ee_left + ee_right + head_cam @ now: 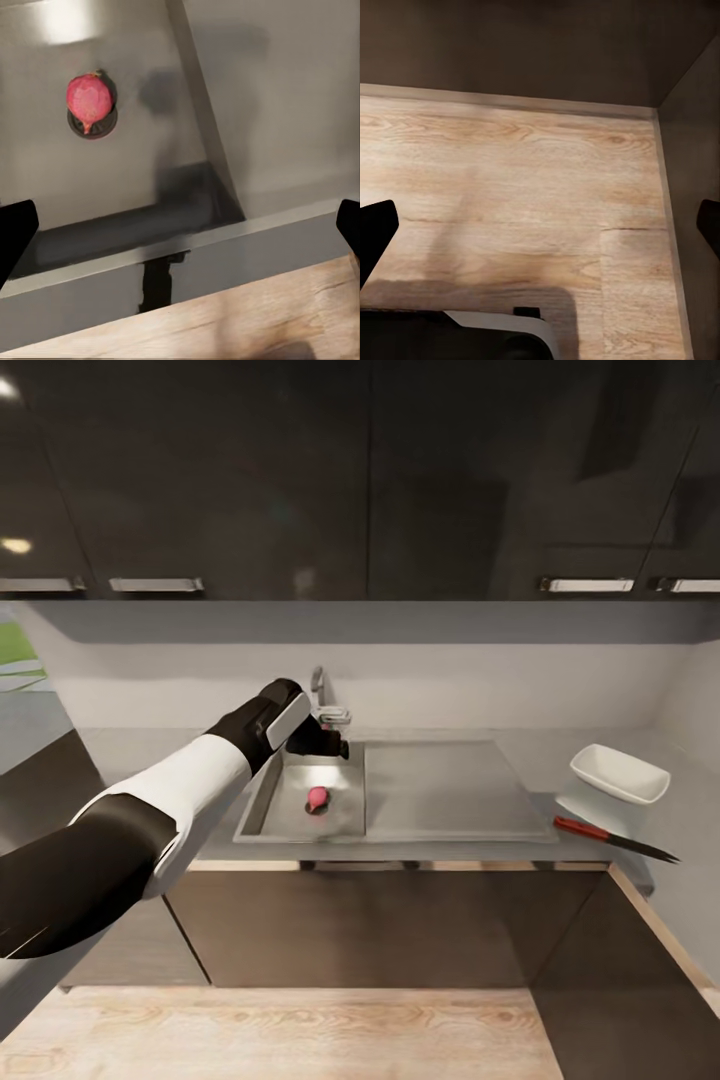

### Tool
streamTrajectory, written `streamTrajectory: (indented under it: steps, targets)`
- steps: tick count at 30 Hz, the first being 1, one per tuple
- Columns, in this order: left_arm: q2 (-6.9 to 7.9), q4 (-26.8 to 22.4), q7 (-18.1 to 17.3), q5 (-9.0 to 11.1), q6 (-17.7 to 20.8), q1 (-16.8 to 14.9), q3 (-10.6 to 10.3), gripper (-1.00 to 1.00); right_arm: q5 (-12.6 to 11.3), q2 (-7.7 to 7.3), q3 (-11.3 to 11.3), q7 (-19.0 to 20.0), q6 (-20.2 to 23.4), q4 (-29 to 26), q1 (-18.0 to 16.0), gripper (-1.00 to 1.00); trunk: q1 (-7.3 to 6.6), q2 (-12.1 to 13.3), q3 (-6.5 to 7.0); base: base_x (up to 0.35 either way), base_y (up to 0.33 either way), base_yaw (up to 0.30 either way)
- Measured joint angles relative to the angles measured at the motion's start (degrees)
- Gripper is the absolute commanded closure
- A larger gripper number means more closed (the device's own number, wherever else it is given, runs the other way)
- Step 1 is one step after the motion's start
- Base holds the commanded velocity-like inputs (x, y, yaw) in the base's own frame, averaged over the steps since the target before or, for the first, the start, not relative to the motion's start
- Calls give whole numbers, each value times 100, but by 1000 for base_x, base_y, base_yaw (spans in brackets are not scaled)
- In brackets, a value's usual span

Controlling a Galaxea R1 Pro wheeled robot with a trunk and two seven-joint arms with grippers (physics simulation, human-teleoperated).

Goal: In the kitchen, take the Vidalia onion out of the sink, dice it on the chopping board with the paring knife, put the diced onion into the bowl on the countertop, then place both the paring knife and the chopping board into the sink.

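**Left claw poised above the basin, onion below and ahead of it**

The Vidalia onion lies on the floor of the sink, sitting over the round drain, its pointed tip turned toward the front wall of the basin. The left claw hangs above the basin's front edge, well short of the chrome tap, so the onion is below it and a little farther from the robot. In the left wrist view the onion sits off to one side of the line between the two dark fingertips, which stand far apart at the picture's edges with nothing between them: the claw is wide open and empty. The coming move looks like a descent with a sideways correction to centre the onion between the fingers.

The left arm is plainly the nearer one. The right claw is also spread wide and empty, pointing down at the wood floor.

The tap is too far from the left claw to be clipped. The bowl and the red-handled paring knife lie close together on the counter, beyond the drainboard, clear of the reach.
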Motion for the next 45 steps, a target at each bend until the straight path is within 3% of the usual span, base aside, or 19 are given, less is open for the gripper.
streamTrajectory:
  steps: [12, 21, 39, 45]
  targets:
    - [105, 514, 19, -23, -8, 10, -5, -100, -1, -3, 1, 0, -1, 8, 0, -100, 2, 0, -92, 32, -7, 0]
    - [103, 704, 16, -13, -19, 14, -8, -100, 0, -1, 1, 0, -1, 8, 0, -100, 1, 0, -165, 10, 0, 0]
    - [100, 914, 10, -21, -31, 32, -16, -100, 0, 8, 1, 0, 2, 9, 0, -100, 0, -1, -313, 213, 0, 0]
    - [84, 903, 2, -23, -31, 204, -16, -100, 0, 8, 1, 0, -1, 9, -1, -100, 0, -1, -366, 200, 0, 0]
